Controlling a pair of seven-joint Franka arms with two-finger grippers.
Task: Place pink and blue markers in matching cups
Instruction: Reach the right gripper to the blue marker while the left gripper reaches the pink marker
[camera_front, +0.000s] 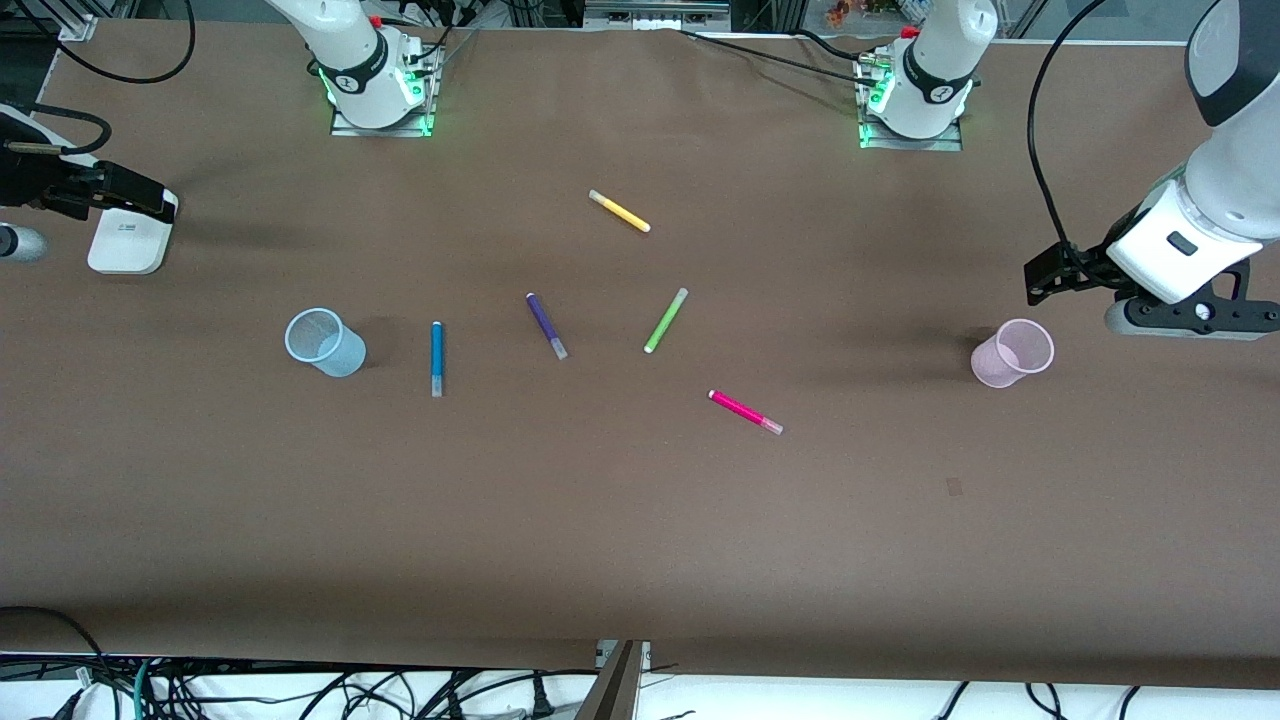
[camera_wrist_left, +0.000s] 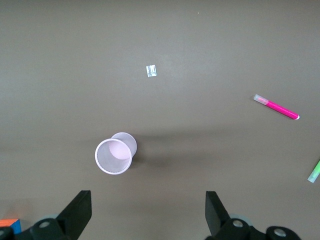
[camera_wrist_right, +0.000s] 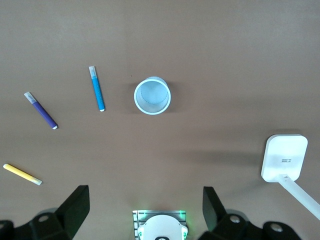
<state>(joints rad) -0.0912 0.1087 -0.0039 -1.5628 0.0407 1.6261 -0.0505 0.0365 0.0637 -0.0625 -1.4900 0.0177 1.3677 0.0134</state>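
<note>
The blue marker (camera_front: 436, 357) lies flat beside the pale blue cup (camera_front: 325, 342), toward the right arm's end; both show in the right wrist view, marker (camera_wrist_right: 97, 89) and cup (camera_wrist_right: 152, 95). The pink marker (camera_front: 745, 411) lies flat mid-table, nearer the front camera. The pale pink cup (camera_front: 1012, 353) stands upright toward the left arm's end; the left wrist view shows cup (camera_wrist_left: 114, 156) and marker (camera_wrist_left: 276, 107). My left gripper (camera_front: 1045, 275) (camera_wrist_left: 147, 215) is open and empty in the air by the pink cup. My right gripper (camera_front: 140, 195) (camera_wrist_right: 145, 210) is open and empty, up at the right arm's end.
A purple marker (camera_front: 546, 325), a lime-green marker (camera_front: 665, 320) and a yellow marker (camera_front: 619, 211) lie mid-table. A white device (camera_front: 125, 240) sits under the right gripper. A small pale patch (camera_wrist_left: 151, 71) marks the brown table cover (camera_front: 640, 540).
</note>
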